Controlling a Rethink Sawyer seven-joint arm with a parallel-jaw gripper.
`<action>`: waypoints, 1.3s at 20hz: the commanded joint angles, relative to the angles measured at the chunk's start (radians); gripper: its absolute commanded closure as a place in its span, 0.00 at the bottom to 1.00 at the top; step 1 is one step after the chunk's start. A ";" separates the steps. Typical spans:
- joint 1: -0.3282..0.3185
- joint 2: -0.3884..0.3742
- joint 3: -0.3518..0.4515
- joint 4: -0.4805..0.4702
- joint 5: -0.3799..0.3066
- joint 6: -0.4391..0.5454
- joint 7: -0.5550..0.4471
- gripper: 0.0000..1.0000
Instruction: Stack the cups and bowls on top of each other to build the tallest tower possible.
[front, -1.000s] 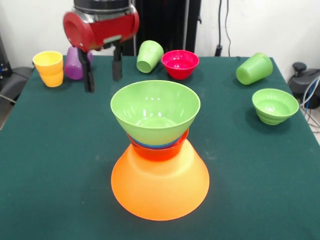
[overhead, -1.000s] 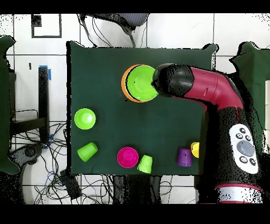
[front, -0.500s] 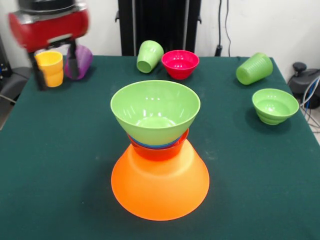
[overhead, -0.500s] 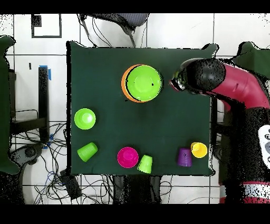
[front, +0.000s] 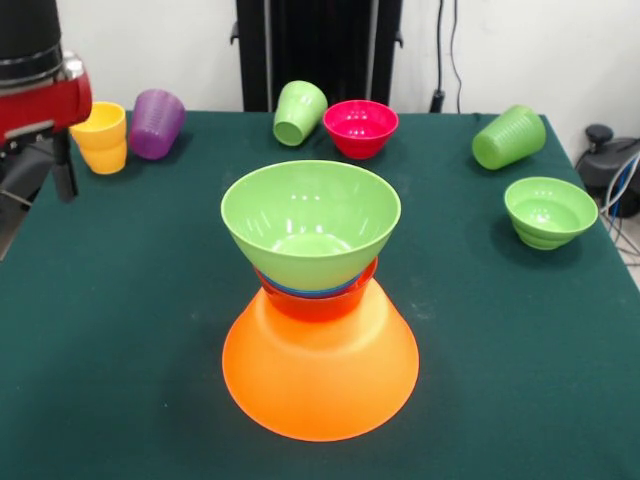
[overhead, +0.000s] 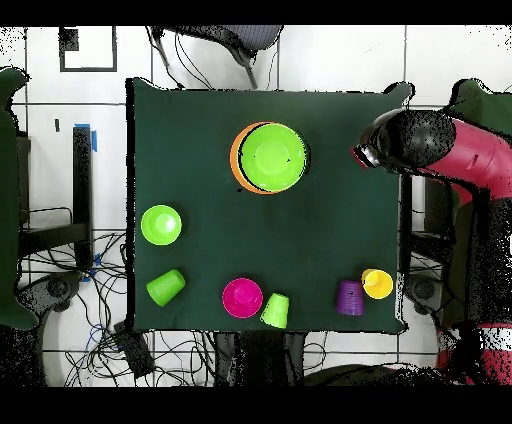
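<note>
The tower stands mid-table: a huge orange bowl (front: 320, 375) upside down as base, a red-orange bowl (front: 318, 302) and a blue rim on it, and a large light green bowl (front: 310, 225) upright on top. From overhead the tower (overhead: 270, 157) shows as a green disc. My gripper (front: 42, 182) hangs open and empty at the table's left edge, far from the yellow cup (front: 100, 137) and purple cup (front: 155, 123). Two light green cups (front: 299, 111) (front: 509, 136) lie on their sides. A pink bowl (front: 360, 127) and a small green bowl (front: 549, 211) sit apart.
The red arm head (overhead: 405, 140) hangs over the table's right edge in the overhead view. Cables and chair bases (overhead: 215, 40) surround the green table (overhead: 200, 130). A dark post (front: 320, 50) stands behind the far edge.
The arm has swung away from beside the tower out to the table's side edge. Its gripper stays empty. Bowls and cups have not moved.
</note>
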 joint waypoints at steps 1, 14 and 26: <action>0.008 0.081 0.117 -0.034 -0.106 0.092 -0.290 0.00; -0.006 0.075 0.153 -0.040 -0.158 0.213 -0.341 0.00; -0.041 0.068 0.196 -0.015 -0.181 0.207 -0.362 0.00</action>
